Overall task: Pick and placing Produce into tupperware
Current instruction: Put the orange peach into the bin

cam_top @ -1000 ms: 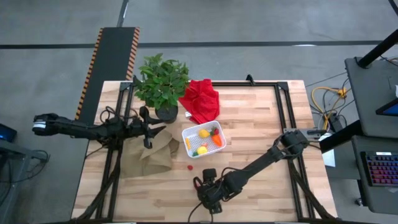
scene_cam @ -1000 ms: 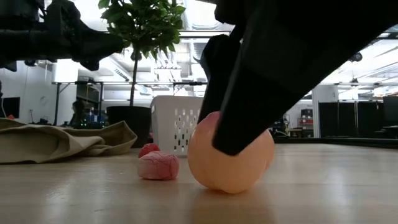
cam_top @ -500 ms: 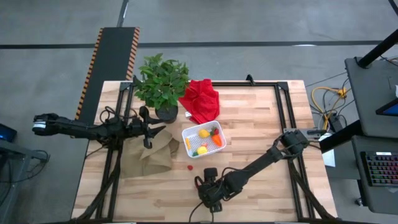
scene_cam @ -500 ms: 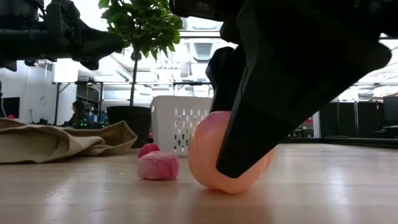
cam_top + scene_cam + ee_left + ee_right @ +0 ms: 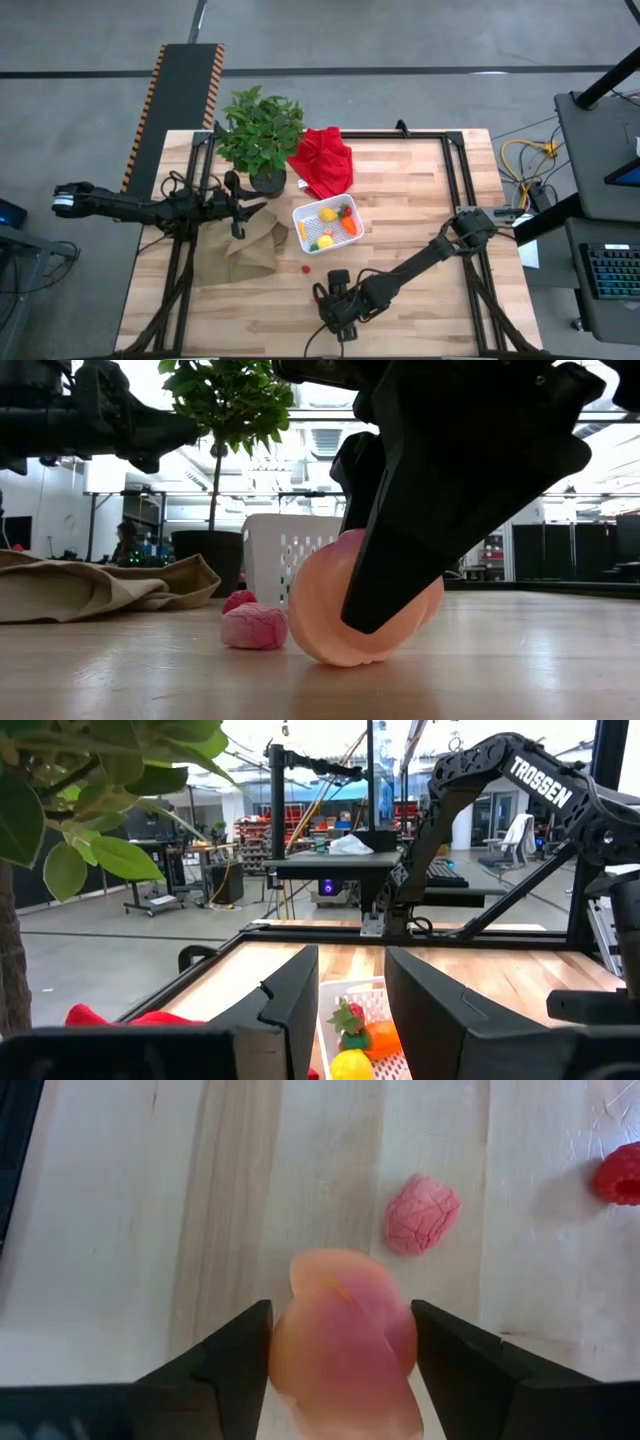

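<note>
Right gripper stands low over the table's near edge, its fingers set snug on either flank of the peach, which rests on the wood, ready to be lifted. Beside it lie a pink berry and a red berry. Well beyond, the tupperware holds a lemon and carrot. Left gripper waits near the plant, fingers parted and empty.

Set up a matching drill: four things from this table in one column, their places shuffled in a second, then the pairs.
Things:
1. peach
2. pink berry
3. lemon
4. potted plant

Places:
A. in the tupperware
B. between the right gripper's fingers
C. beside the red cloth
D. loose on the wood near the peach

Pairs: 1-B, 2-D, 3-A, 4-C
</note>
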Controlling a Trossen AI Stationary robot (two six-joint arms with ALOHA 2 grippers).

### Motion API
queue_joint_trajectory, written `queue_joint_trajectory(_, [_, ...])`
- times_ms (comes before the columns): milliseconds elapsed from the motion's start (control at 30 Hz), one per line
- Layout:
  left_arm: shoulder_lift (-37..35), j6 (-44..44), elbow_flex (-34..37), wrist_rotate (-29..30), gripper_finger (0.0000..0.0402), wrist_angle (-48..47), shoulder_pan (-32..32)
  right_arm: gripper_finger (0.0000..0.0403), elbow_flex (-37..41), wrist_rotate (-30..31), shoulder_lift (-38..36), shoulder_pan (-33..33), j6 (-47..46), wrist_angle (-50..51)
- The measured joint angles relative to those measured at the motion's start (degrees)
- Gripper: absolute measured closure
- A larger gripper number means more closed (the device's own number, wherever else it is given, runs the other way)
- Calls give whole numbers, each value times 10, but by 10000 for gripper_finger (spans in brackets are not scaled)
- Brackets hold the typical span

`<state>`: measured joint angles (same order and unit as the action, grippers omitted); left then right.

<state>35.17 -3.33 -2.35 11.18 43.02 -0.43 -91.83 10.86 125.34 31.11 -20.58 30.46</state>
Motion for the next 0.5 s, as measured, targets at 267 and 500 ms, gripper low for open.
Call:
queue_joint_trajectory(267, [0, 0, 0, 0, 297, 1, 0, 186, 0, -4, 0, 0, 0, 0])
queue_joint_trajectory(500, [-1, 0, 0, 0, 297, 1, 0, 186, 0, -4, 0, 0, 0, 1])
